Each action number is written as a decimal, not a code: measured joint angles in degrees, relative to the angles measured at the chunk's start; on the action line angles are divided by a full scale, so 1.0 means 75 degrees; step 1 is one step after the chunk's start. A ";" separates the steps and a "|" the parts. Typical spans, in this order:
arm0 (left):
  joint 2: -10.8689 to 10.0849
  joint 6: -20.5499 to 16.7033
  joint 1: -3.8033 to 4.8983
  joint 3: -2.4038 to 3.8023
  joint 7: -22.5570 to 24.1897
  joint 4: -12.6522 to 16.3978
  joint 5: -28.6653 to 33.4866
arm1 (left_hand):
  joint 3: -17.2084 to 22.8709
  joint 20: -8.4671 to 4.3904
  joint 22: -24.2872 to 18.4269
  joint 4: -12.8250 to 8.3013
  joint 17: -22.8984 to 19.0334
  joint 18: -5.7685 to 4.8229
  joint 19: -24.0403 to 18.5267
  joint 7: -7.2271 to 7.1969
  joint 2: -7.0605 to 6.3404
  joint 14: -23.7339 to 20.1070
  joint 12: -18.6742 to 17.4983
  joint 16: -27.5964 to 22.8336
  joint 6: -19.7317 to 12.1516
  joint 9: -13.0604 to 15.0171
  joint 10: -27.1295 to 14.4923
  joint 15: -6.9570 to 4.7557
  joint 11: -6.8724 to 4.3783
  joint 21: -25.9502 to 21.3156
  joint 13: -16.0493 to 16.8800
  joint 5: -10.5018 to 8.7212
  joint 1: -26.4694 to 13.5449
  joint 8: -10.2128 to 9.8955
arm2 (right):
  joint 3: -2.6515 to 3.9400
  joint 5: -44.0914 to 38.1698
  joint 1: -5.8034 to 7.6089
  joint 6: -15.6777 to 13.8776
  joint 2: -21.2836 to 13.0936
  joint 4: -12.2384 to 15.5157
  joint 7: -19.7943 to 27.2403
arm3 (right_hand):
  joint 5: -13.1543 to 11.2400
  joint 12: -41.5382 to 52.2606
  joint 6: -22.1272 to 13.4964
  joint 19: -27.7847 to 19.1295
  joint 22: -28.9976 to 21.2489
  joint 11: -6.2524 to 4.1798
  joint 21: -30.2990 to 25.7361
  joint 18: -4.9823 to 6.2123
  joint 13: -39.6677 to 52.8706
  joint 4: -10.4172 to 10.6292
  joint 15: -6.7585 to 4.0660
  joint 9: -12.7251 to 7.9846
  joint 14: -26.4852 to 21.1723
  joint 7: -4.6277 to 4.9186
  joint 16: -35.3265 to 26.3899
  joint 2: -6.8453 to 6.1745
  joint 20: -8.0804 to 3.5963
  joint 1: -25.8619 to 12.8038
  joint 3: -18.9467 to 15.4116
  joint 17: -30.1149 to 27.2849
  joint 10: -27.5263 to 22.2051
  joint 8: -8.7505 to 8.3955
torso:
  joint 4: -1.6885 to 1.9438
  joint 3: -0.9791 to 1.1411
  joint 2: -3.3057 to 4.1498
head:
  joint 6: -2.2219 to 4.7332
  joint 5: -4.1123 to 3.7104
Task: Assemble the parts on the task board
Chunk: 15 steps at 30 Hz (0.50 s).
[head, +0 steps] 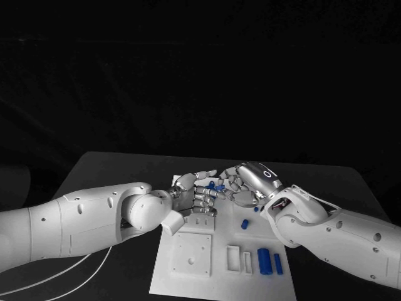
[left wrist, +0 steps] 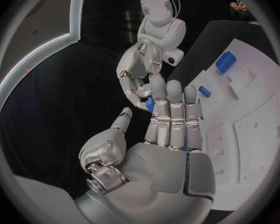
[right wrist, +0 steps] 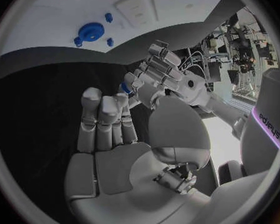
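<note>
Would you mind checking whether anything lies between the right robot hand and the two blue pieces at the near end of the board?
Two smaller blue pieces lie on the board between them. The right robot hand is over the far end, the two blue pieces at the near end.

task board: white plate (head: 193,276), flat on the counter, with recessed slots
blue parts on board: two cylinders lying flat near its right edge; two small pieces (head: 245,223) further back
</note>
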 measured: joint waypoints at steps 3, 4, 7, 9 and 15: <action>-0.0007 0.0013 -0.0002 0.0000 0.0006 -0.0001 0.0029 | 0.0422 -0.0013 0.0018 0.0010 0.0009 0.0000 0.0027 -0.0040 -0.0030 0.0031 0.0154 0.0112 0.0040 0.0137 -0.0004 -0.0029 -0.0005 0.0085 0.0102 0.0000 -0.0099 0.0090 | 0.0002 0.0026 -0.0013 -0.0044 -0.0028 0.0049 0.0003 | 0.0000 0.0000 0.0000 0.0000 0.0000 0.0000 0.0000 0.0000 -0.0008 0.0021 0.0000 0.0000 0.0000 0.0000 0.0000 -0.0001 0.0000 0.0000 0.0021 0.0000 0.0000 0.0015 | 0.0000 -0.0001 0.0000 | 0.0005 0.0005; -0.0008 0.0016 -0.0003 -0.0001 0.0006 -0.0004 0.0034 | 0.0617 -0.0030 0.0037 0.0011 0.0040 -0.0085 0.0085 -0.0052 -0.0055 0.0063 0.0262 0.0199 0.0085 0.0224 -0.0002 -0.0061 -0.0006 0.0137 0.0176 0.0000 -0.0131 0.0151 | 0.0003 0.0034 -0.0018 -0.0058 -0.0035 0.0061 0.0004 | 0.0000 0.0000 0.0000 0.0000 -0.0001 0.0000 0.0000 0.0000 -0.0008 0.0021 0.0000 0.0000 0.0000 0.0000 0.0000 -0.0001 0.0000 -0.0001 0.0021 0.0000 0.0000 0.0019 | 0.0000 -0.0001 0.0000 | 0.0007 0.0009; -0.0013 0.0032 -0.0006 -0.0002 0.0006 -0.0015 0.0048 | 0.1135 -0.0056 0.0095 0.0009 0.0135 -0.0122 0.0163 -0.0065 -0.0060 0.0121 0.0566 0.0417 0.0097 0.0506 -0.0020 -0.0118 -0.0058 0.0270 0.0388 0.0000 -0.0211 0.0291 | 0.0003 0.0064 -0.0028 -0.0098 -0.0051 0.0084 0.0012 | 0.0000 0.0000 -0.0001 0.0000 -0.0001 0.0000 0.0000 0.0000 -0.0008 0.0022 0.0001 0.0000 0.0001 0.0000 0.0000 -0.0001 0.0000 -0.0001 0.0022 0.0000 0.0000 0.0021 | -0.0001 0.0000 0.0000 | 0.0013 0.0011; -0.0018 0.0052 -0.0007 -0.0002 0.0000 -0.0017 0.0054 | 0.1507 -0.0068 0.0147 0.0015 0.0202 -0.0122 0.0204 -0.0098 -0.0145 0.0095 0.0873 0.0622 0.0063 0.0940 -0.0097 -0.0156 -0.0134 0.0390 0.0608 0.0000 -0.0466 0.0505 | 0.0003 0.0081 -0.0031 -0.0117 -0.0056 0.0086 0.0019 | 0.0000 0.0000 -0.0001 0.0001 -0.0001 0.0000 0.0000 0.0000 -0.0016 0.0022 0.0001 0.0000 0.0001 0.0001 0.0000 -0.0001 0.0001 -0.0001 0.0022 -0.0001 0.0000 0.0021 | -0.0001 0.0001 0.0000 | 0.0015 0.0011; -0.0060 0.0136 -0.0030 0.0001 -0.0005 -0.0020 0.0071 | 0.2360 -0.0106 0.0239 0.0031 0.0316 -0.0122 0.0380 -0.0223 -0.0182 0.0147 0.1689 0.1099 0.0085 0.2042 -0.0210 -0.0292 -0.0246 0.0673 0.1184 0.0000 -0.0502 0.1075 | 0.0003 0.0124 -0.0069 -0.0162 -0.0106 0.0124 0.0050 | 0.0000 0.0000 -0.0001 0.0011 -0.0002 -0.0028 0.0000 0.0001 -0.0015 0.0042 0.0003 0.0000 0.0002 0.0001 0.0000 -0.0032 0.0011 -0.0032 0.0041 -0.0001 0.0027 0.0021 | -0.0001 0.0002 0.0000 | 0.0010 0.0012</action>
